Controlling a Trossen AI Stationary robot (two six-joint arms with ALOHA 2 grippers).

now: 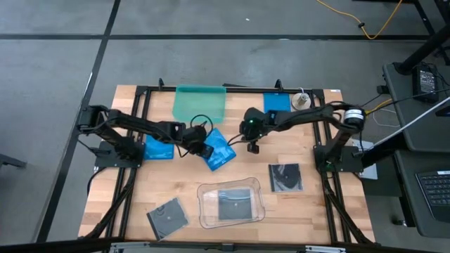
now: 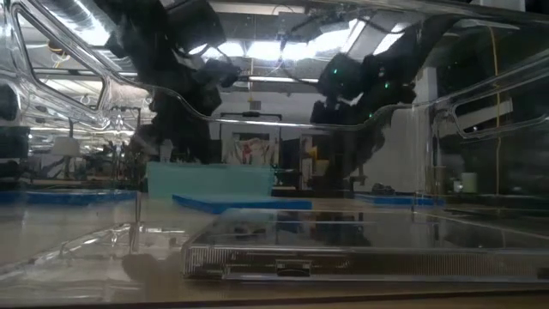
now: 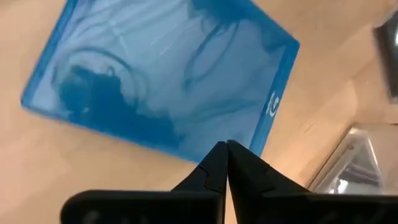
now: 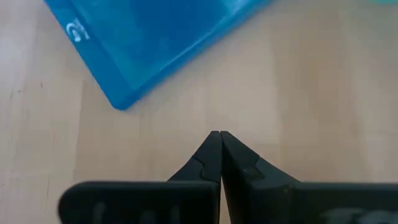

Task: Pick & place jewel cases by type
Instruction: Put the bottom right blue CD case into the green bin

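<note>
A bright blue jewel case lies flat and askew on the wood at the table's middle, also seen in the left wrist view and the right wrist view. My left gripper is shut, its tips at the case's left edge. My right gripper is shut over bare wood, just right of the case's corner and apart from it. Two more blue cases lie at the left and at the far edge. Dark cases lie at the right and near left. My left gripper's shut fingertips stand over the blue case's edge, coming slanting from the table's left. I cannot tell whether they touch it. The case lies flat on the table.
A teal tray sits at the far edge. A clear rounded tray near the front holds a dark case. A small round white object lies far right. Bare wood shows between the centre case and the right dark case.
</note>
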